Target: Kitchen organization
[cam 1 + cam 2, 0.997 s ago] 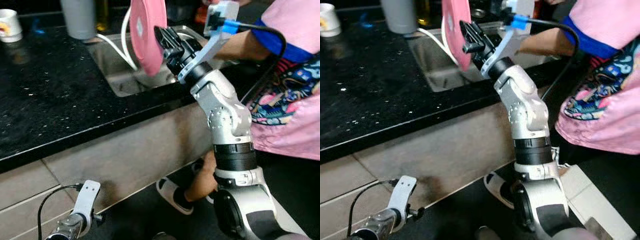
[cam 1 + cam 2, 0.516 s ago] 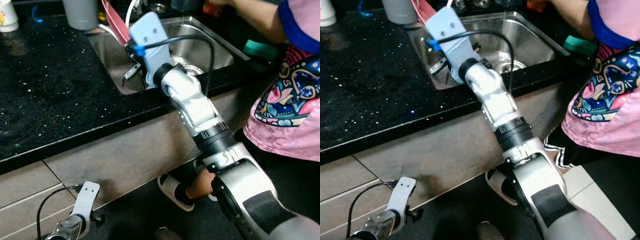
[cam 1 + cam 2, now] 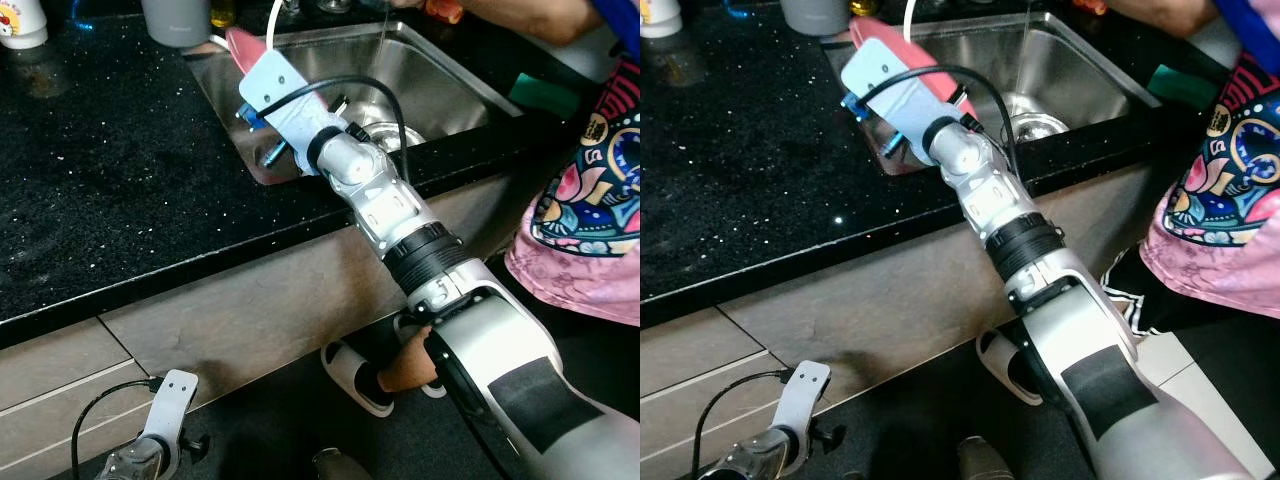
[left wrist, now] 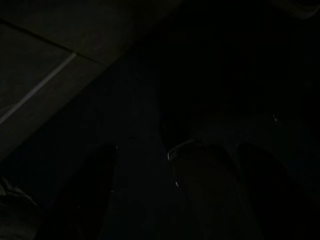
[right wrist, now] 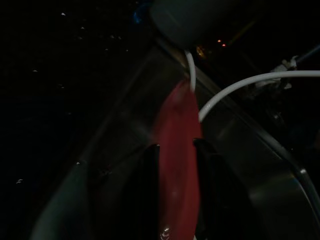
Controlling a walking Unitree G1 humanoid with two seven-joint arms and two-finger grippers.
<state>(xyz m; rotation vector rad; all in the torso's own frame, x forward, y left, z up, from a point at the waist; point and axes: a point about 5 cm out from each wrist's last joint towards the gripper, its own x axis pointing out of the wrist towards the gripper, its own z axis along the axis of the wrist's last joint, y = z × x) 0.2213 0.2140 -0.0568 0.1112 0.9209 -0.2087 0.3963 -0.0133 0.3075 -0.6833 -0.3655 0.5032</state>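
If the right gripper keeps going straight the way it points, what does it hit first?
Probably the white hose just past the pink plate held by the right gripper; beyond lies the sink wall. Depth is unclear.

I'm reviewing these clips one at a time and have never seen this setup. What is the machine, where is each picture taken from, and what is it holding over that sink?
This is a humanoid robot with two silver arms, each ending in two long black fingers. The two wide pictures come from a stereo camera on its head, looking down at a black speckled countertop and a steel sink. The other two come from cameras on the wrists, looking along the fingers.

The right arm reaches into the sink. Its right gripper is closed on a pink plate, seen edge-on in the right wrist view and held at the sink's left side. White hoses curve nearby.

The left gripper hangs idle low by the cabinet front; its wrist view is too dark to read.

On the counter stand a grey container and a white mug. A person in a pink top works at the sink's right.
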